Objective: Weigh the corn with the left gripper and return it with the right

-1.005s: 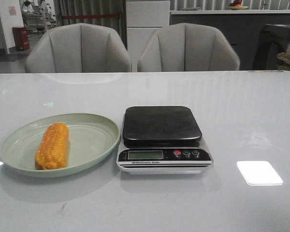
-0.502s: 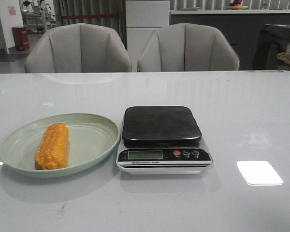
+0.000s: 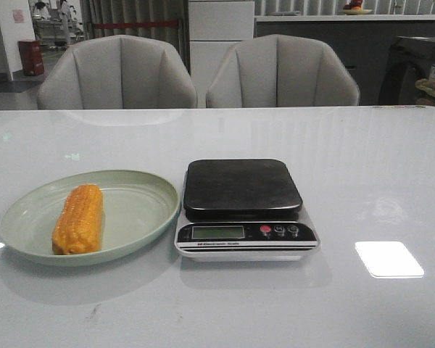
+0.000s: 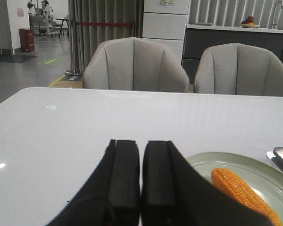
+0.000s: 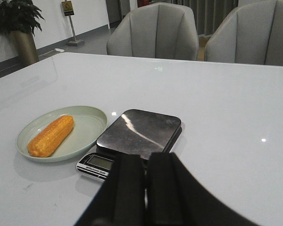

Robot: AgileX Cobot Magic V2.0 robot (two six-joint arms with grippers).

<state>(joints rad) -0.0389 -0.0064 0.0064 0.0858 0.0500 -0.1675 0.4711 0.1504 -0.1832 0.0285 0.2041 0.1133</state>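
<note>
In the front view, the corn (image 3: 78, 218) was seen lying in a pale green plate (image 3: 138, 217) at the left of the table (image 3: 362, 167), with its long axis running near to far and only slightly tilted; the scale (image 3: 243, 209) stood just to the right of the plate, its black platform bare. Neither arm was shown in this view. In the left wrist view, the left pincer (image 4: 141, 181) was seen clenched, its two broad fingers pressed together and holding nothing, held well above the table and facing the far chairs. The corn (image 4: 244, 193) was seen ahead and to the right of it, near but apart, with the plate's (image 4: 203, 161) rim just beyond the fingers. The left arm was judged the nearer one, and a short reach rightward and forward, with the fingers parted across the cob's width, was judged to be needed. In the right wrist view, the right pincer (image 5: 145, 188) was likewise seen clenched and empty, poised high on the near side of the scale (image 5: 135, 137), with the corn (image 5: 50, 135) lying well off to the left.
</note>
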